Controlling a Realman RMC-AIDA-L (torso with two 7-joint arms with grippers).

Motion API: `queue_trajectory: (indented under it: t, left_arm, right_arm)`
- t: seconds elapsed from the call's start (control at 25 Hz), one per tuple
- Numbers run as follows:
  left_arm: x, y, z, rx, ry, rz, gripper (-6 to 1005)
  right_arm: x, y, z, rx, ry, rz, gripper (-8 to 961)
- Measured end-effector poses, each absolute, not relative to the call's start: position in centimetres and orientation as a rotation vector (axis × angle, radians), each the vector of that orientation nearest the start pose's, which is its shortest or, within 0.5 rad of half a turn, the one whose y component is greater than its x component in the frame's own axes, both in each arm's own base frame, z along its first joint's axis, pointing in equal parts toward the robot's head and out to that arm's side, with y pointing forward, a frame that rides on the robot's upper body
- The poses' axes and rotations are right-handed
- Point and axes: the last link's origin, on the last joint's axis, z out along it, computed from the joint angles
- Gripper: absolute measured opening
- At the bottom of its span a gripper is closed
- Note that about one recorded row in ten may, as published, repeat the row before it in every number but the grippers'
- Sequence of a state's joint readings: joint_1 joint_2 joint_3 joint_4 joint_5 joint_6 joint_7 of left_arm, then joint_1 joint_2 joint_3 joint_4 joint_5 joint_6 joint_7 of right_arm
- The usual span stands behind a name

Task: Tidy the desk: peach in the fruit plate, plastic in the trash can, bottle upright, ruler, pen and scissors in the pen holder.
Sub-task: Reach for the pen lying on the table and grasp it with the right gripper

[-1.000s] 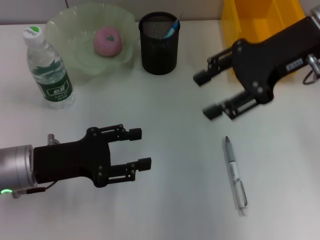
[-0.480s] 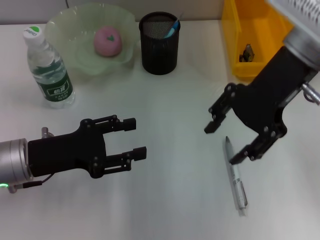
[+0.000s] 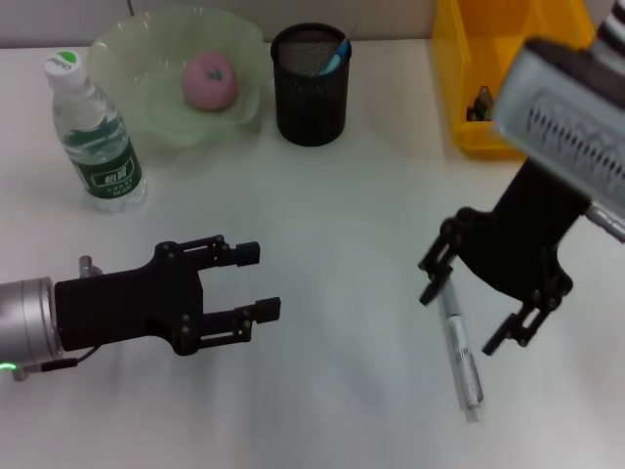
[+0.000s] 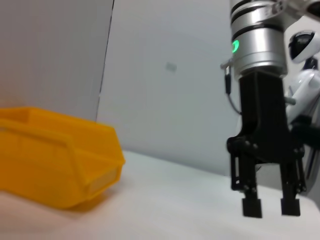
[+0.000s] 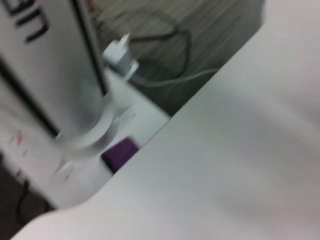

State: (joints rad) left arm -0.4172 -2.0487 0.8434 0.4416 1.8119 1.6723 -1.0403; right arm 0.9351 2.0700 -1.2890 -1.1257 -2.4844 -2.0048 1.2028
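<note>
Pen step in hand: the right gripper (image 3: 471, 315) hangs with jaws spread astride the pen (image 3: 457, 342), which lies near the desk's (image 3: 332, 215) front right corner. Next: lower, close, carry to the holder (image 3: 311, 84). Left gripper (image 3: 256, 282) idles, jaws open, front left.

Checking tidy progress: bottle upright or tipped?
Upright. The bottle stands on its base on the desk, white cap on top, beside the fruit plate.

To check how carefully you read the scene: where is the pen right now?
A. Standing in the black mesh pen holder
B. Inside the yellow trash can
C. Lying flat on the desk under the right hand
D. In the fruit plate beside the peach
C: the pen lies flat on the desk, with the open right hand straddling its upper end.
</note>
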Motion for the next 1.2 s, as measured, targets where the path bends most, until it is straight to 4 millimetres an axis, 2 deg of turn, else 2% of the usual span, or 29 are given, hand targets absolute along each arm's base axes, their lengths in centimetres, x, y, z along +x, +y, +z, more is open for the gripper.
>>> queue_trajectory:
  t: [0.04, 0.32, 0.6, 0.84, 1.2]
  left_arm:
    - [-28.4, 27.1, -2.8, -2.791, -0.453, -0.881, 709]
    - [-28.3, 27.3, -3.0, -2.790, -0.469, -0.871, 709]
    - [-28.3, 27.1, -3.2, -2.795, -0.500, -0.870, 709]
    - [-28.2, 27.2, -3.3, -2.800, -0.495, -0.866, 710]
    - [-28.3, 27.2, -3.3, -2.800, -0.484, -0.862, 710]
  right_arm:
    - [11.5, 33.5, -0.7, -3.265, -1.269, -0.693, 673]
    - [12.1, 33.4, -1.3, -3.207, -1.453, -0.809, 656]
    - [12.7, 33.2, -3.0, -3.089, -1.626, -0.984, 639]
    - [13.0, 32.7, -3.8, -3.027, -1.779, -1.019, 625]
    - [13.7, 32.8, -4.9, -2.995, -1.848, -1.032, 604]
